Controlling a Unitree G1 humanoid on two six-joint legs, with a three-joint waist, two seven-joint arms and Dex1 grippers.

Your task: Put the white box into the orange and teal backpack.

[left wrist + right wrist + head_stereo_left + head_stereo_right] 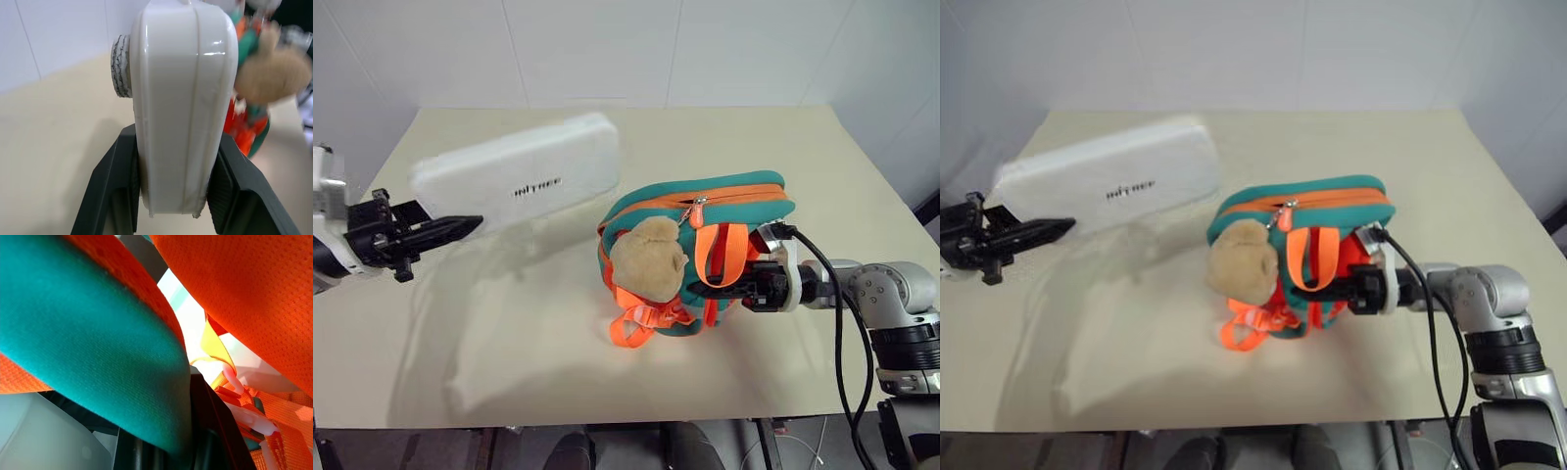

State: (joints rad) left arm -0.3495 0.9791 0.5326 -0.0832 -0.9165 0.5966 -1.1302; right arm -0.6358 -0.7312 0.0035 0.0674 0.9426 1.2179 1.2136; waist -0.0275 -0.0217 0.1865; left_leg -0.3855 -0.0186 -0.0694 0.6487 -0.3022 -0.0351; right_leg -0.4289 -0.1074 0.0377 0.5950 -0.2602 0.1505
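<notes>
Bright, even illumination from above is recorded over the cream matte tabletop. A broad, soft-edged shadow is cast on it beneath the raised flat white rounded-corner box, and a smaller one beside the small orange and teal fabric backpack. Motion blur is seen along the box's edges. A glare streak is carried on the box's glossy end in the left wrist view, where the backpack is rendered out of focus. Backlit orange mesh is shown glowing in the right wrist view.
</notes>
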